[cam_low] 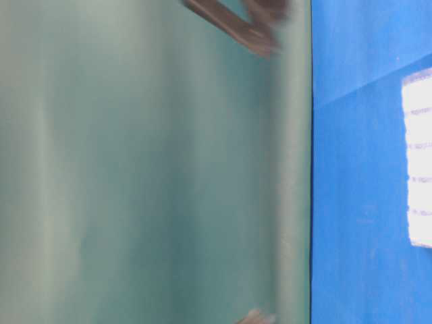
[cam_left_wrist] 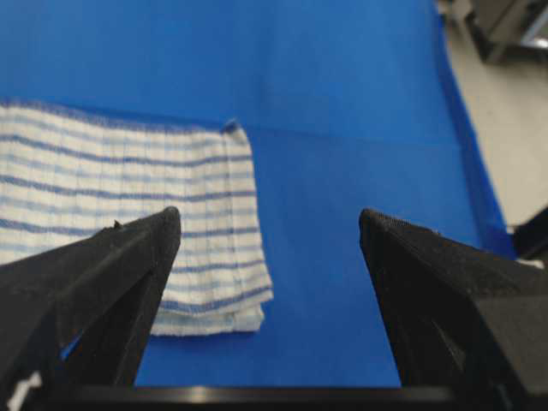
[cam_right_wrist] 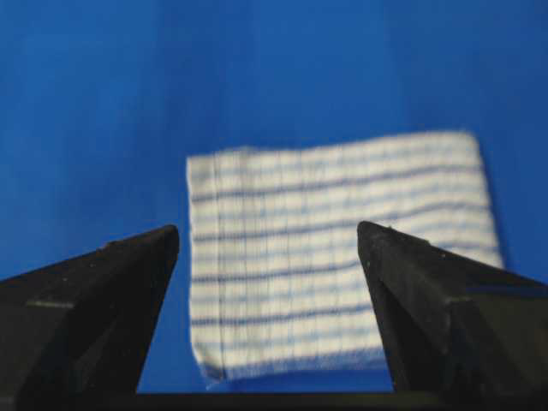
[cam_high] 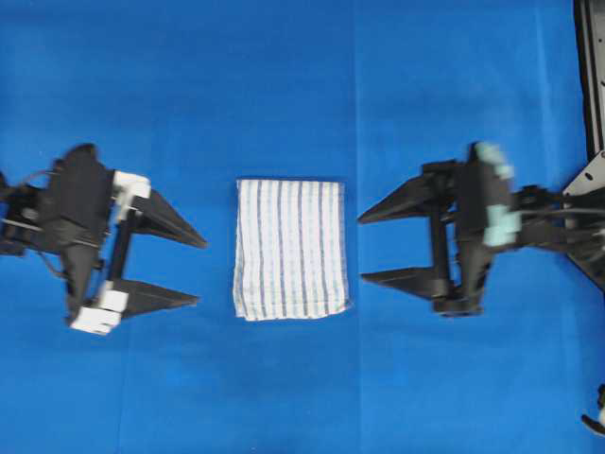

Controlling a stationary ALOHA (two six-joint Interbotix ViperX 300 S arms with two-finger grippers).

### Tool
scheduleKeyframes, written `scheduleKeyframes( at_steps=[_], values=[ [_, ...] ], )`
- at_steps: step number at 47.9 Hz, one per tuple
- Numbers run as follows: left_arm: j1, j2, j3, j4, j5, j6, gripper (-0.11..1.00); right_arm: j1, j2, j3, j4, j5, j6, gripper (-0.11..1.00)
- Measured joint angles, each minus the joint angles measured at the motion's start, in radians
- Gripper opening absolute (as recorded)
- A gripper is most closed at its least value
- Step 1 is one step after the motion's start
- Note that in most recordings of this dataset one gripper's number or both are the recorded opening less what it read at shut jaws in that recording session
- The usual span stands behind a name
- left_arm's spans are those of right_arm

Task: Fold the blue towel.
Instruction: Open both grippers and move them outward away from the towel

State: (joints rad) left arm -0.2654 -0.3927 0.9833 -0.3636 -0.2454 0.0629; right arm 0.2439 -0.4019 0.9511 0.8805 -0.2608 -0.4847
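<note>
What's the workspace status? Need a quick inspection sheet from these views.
Surface: blue table covering, a faint crease line running across it.
Job's things: blue-striped white towel lies folded into a compact rectangle at centre, layered edges visible.
Clutter: nothing seen.
Grippers: left hand open, empty, apart from the towel; right hand open, empty, apart from the towel.
Cables: dark wires behind both wrists.
Surroundings: metal frame at right edge; table-level view blurred.

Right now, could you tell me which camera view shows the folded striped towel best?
The overhead exterior view: the blue-striped white towel lies whole and unobstructed between the two open grippers. The right wrist view shows most of it, blurred, behind the gripper fingers. The left wrist view shows one end with layered edges. The table-level view catches only a blurred strip at its right edge.
</note>
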Motion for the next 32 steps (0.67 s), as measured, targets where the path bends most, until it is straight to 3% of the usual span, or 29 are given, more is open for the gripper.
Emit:
scheduleKeyframes(
  at_steps=[7, 18, 32],
  values=[
    [0.0, -0.1, 0.048, 0.0, 0.005, 0.035, 0.8, -0.005, -0.156, 0.061, 0.0, 0.003, -0.052, 0.87],
    [0.0, -0.275, 0.143, 0.002, 0.005, 0.155, 0.79, -0.021, -0.348, 0.143, 0.0, 0.041, -0.14, 0.86],
    [0.037, -0.471, 0.284, 0.003, 0.003, 0.195, 0.78, -0.032, -0.472, 0.275, 0.0, 0.031, -0.204, 0.86]
  ],
)
